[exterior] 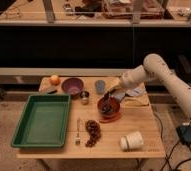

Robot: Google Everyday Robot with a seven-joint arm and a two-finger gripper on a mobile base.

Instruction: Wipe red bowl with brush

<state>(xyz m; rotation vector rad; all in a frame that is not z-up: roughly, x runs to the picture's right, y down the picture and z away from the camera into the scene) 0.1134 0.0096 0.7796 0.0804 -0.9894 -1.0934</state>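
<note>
The red bowl (110,108) sits on the wooden table right of centre, reddish-orange with a dark inside. My gripper (109,95) hangs just above its far rim, reaching in from the right on the white arm. It is shut on the brush (107,103), a slim dark piece that points down into the bowl, with its head at the bowl's inside.
A purple bowl (72,86), a metal cup (84,96) and a grey-blue cup (100,86) stand left of the red bowl. An orange (54,79) lies at the back left. A green tray (41,120), a fork (78,131), a dark cluster (93,132), a tipped white cup (131,140) and cloths (133,95) are also on the table.
</note>
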